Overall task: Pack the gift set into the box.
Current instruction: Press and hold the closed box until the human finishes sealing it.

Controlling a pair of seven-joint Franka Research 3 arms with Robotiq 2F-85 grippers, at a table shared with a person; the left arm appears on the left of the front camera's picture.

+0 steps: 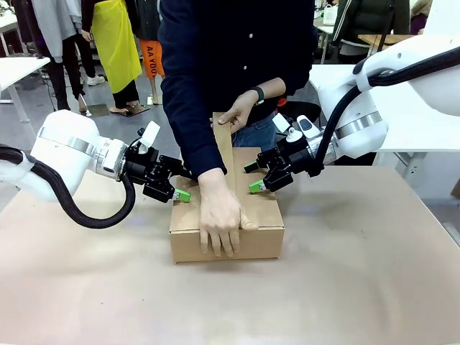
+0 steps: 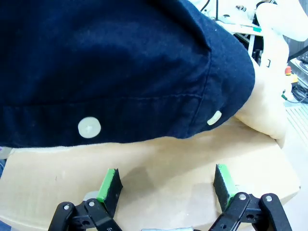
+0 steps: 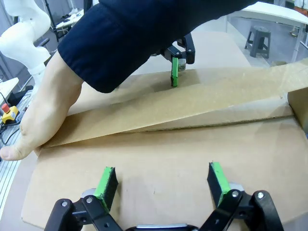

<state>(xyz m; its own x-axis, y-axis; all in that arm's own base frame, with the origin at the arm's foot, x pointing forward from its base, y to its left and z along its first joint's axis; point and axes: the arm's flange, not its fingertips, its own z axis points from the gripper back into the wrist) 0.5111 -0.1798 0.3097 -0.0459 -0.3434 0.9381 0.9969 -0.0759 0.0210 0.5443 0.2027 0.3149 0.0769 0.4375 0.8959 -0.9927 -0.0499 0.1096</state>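
Two pincers flank the box on the bench; from the front, the left pincer and right pincer gape empty beside it while a person's hand presses the flaps and another lifts a tape strip. Left wrist view: spread pads over cardboard, a dark sleeve close above. Right wrist view: open fingers above the lid. Any inward move risks pinching the hand.

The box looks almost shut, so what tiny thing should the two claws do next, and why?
Probably just hold steady on the flaps. The box is closed; the person's hand presses along its middle while the other hand draws brown tape down the seam. The left claw and right claw, both open, rest at opposite edges.
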